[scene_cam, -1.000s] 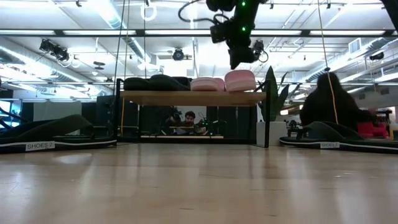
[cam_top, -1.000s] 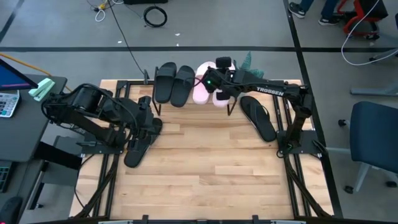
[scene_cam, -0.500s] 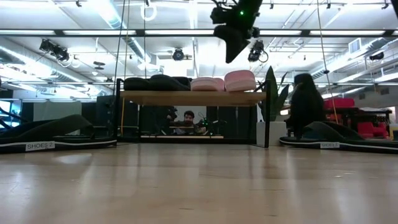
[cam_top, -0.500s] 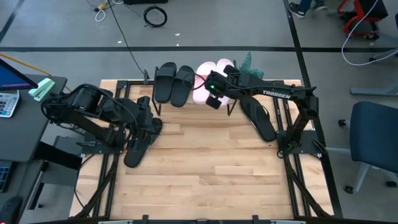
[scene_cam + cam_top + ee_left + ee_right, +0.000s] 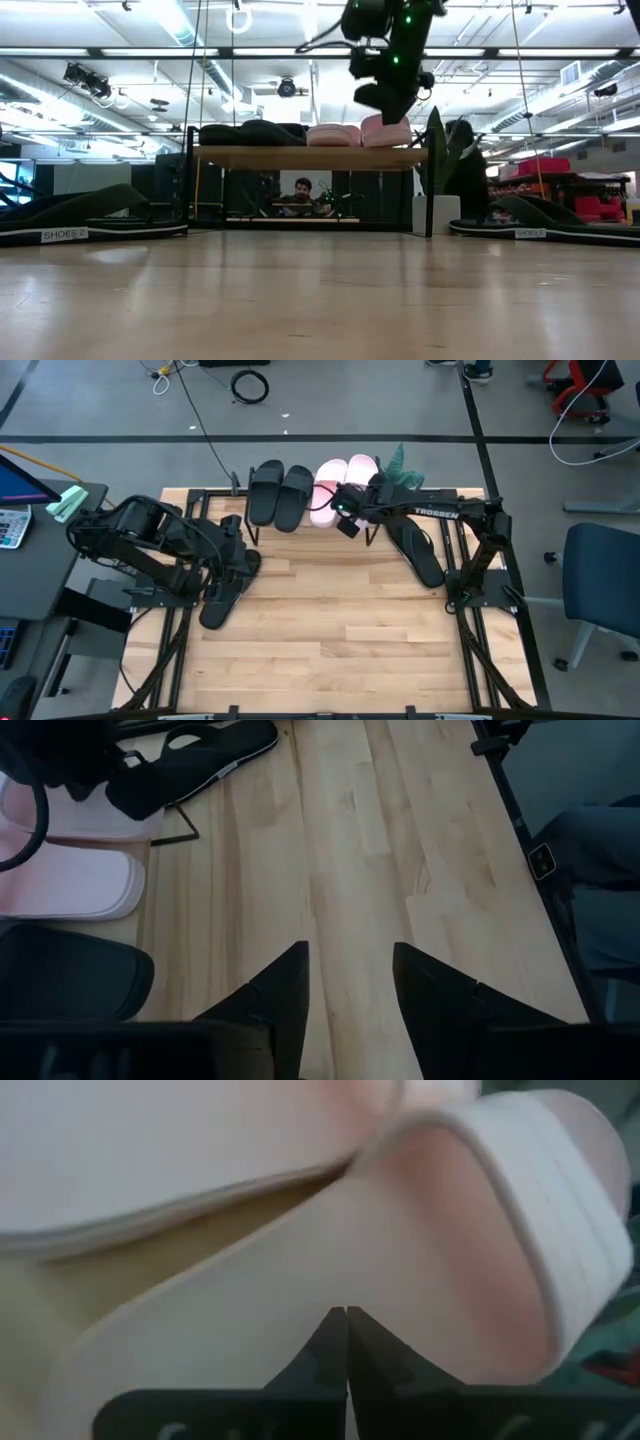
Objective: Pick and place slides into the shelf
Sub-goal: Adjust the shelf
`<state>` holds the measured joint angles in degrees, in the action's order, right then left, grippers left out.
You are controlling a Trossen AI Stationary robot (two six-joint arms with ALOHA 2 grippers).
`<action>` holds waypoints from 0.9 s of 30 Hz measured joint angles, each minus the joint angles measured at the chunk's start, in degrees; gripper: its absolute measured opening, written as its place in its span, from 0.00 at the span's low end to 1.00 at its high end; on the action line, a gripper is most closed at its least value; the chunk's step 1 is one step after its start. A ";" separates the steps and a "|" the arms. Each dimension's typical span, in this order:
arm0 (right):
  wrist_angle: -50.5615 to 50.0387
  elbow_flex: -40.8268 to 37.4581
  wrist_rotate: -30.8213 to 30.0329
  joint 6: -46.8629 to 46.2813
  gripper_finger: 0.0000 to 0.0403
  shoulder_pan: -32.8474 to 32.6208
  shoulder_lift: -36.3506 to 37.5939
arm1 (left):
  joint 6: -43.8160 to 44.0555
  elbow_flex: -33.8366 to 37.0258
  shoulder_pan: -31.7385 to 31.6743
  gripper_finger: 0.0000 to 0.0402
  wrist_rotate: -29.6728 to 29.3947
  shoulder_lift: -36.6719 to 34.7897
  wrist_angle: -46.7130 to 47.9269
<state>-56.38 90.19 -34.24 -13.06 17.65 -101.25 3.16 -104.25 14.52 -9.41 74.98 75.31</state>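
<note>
The low shelf [image 5: 310,157] has a light wood board on thin black legs. On it lie four soft wide-band slides: two black [image 5: 278,493] and two pale pink [image 5: 340,485]. The right gripper [image 5: 347,526], closed and empty, hangs over the shelf's front edge. Two thin flat flip-flops lie on the table, one [image 5: 415,547] right of the shelf, one [image 5: 222,595] left under the left gripper [image 5: 348,982], half open.

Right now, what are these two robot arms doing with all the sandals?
They are putting slides on a small shelf. Two black slides and two pink slides already sit on its top board. The right gripper, fingers shut and empty, hangs just in front of the pink pair. One black flip-flop lies on the table under the right arm. The left gripper, fingers parted, waits high over the other flip-flop at the left.
</note>
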 joint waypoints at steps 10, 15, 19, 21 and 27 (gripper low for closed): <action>11.38 -4.47 -5.38 2.99 0.01 3.19 -0.02 | 0.02 0.00 0.00 0.35 0.00 0.02 -0.03; 12.35 -7.34 -0.86 -0.22 0.01 6.35 0.45 | 0.05 0.00 0.02 0.34 -0.01 0.01 -0.04; 14.13 -9.31 0.07 1.12 0.00 6.47 0.44 | 0.04 0.00 0.00 0.35 -0.02 0.00 -0.04; 15.21 -9.38 1.55 2.81 0.00 6.49 0.42 | -0.54 0.00 0.00 0.36 -0.02 0.00 -0.04; 21.25 -9.49 8.60 7.57 0.00 6.71 0.31 | -0.86 0.00 0.00 0.38 -0.02 0.00 -0.07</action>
<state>-35.13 80.71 -25.64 -5.49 24.36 -100.94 2.31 -104.25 14.52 -9.43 74.98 75.24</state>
